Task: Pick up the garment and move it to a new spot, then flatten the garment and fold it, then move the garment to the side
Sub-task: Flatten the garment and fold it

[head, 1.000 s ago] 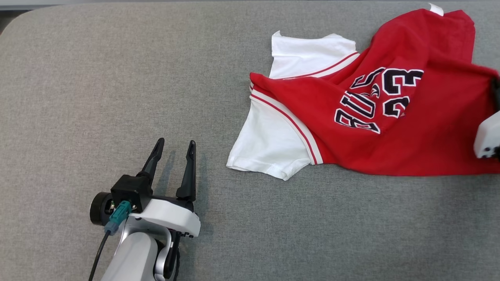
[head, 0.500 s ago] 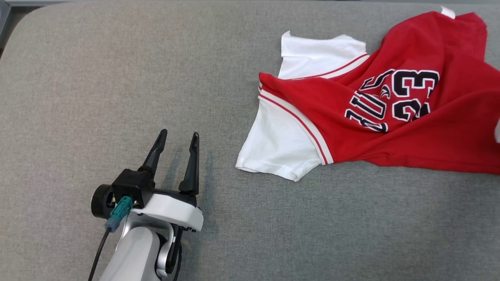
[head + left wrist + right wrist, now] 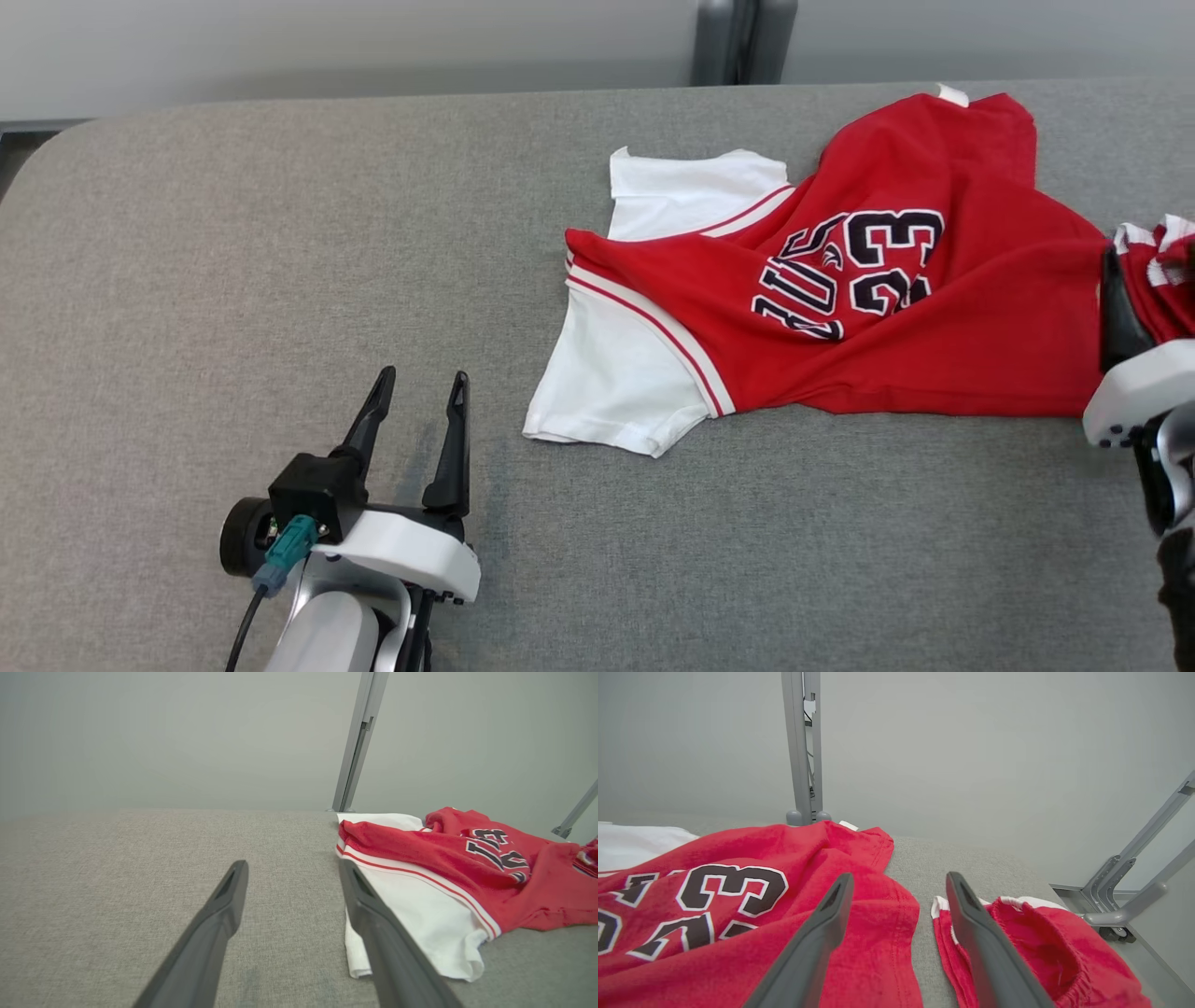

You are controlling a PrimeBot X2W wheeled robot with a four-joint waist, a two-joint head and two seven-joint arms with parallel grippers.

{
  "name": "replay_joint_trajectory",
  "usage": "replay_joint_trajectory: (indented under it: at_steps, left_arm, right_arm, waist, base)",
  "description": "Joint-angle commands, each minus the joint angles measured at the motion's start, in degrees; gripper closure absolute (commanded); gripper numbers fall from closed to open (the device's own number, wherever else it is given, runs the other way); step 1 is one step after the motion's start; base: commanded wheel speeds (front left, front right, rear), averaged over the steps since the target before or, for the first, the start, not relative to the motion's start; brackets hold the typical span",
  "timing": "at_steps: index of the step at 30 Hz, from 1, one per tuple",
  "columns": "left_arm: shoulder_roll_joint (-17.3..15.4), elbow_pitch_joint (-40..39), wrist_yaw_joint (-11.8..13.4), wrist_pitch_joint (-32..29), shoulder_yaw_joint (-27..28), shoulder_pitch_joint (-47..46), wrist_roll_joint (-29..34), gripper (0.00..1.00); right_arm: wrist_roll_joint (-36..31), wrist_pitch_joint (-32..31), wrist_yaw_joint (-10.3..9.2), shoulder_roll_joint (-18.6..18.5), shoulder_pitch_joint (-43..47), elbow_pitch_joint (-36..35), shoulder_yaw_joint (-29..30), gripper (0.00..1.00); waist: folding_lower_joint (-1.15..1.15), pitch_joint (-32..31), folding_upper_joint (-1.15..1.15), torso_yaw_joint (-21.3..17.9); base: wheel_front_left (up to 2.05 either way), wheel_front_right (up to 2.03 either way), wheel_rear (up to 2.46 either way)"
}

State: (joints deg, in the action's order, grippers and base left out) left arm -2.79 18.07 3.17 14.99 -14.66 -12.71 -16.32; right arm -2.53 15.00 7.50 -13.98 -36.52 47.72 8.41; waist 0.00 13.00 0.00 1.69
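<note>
The garment is a red jersey shirt with white sleeves and dark "23" lettering. It lies crumpled on the grey table, right of centre. My left gripper hovers open and empty at the lower left, apart from the near white sleeve. The left wrist view has that sleeve just right of my open left gripper. My right gripper stands open over the garment's right edge with nothing in it. One dark finger shows at the right rim of the head view.
A second red piece with white trim lies bunched at the table's far right, beside my right fingers. Grey metal posts stand behind the table's far edge. Bare grey table spreads to the left and front.
My right gripper has opened and let go of the garment's right edge, which now lies on the table. The head camera has tilted, bringing the back wall into view. The left arm has risen a little.
</note>
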Motion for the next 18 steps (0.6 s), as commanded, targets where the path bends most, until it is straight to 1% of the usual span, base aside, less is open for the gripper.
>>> replay_joint_trajectory:
  at_steps: [1,4,5,9,11,14,18]
  left_arm:
    - [-0.24,0.32,0.03,0.27,0.08,0.84,-0.36,0.00]
    - [-0.24,1.14,-0.42,0.27,-0.53,1.71,-0.47,0.00]
    - [-0.24,1.14,-0.42,0.27,-0.53,1.71,-0.47,0.00]
    - [-0.24,2.43,-0.73,0.27,-1.68,2.38,-0.82,0.00]
    - [-0.24,3.24,-0.77,0.26,-2.21,2.65,-1.04,0.00]
    - [-0.24,5.09,-1.02,0.26,-3.01,2.54,-1.52,0.00]
    - [-0.25,9.74,-1.33,-0.34,-4.38,0.55,-2.48,0.00]
  right_arm:
    - [1.58,0.24,-0.02,0.64,3.34,-2.83,-0.16,0.00]
    - [4.16,0.18,-0.02,2.70,8.51,-7.95,0.79,0.00]
    - [4.16,0.18,-0.02,2.70,8.51,-7.95,0.79,0.00]
    - [5.36,0.16,-0.02,5.60,14.56,-14.00,2.31,0.00]
    - [4.74,0.14,-0.02,7.04,17.33,-16.62,2.80,0.00]
    - [4.40,0.15,-0.02,8.48,20.32,-19.22,3.23,0.00]
    - [4.33,0.14,-0.02,9.86,23.12,-21.07,3.39,0.00]
  waist:
    - [0.00,-1.63,0.00,-1.43]
    - [0.00,-2.87,0.00,-2.25]
    - [0.00,-2.87,0.00,-2.25]
    - [0.00,-4.38,0.00,-3.28]
    - [0.00,-5.02,0.00,-3.72]
    - [0.00,-5.69,0.00,-4.43]
    - [0.00,-6.07,0.00,-5.60]
  base:
    - [0.00,0.00,0.00]
    - [0.00,0.00,0.00]
    - [0.00,0.00,0.00]
    - [0.00,0.00,0.00]
    - [0.00,0.00,0.00]
    - [0.00,0.00,0.00]
    - [0.00,0.00,0.00]
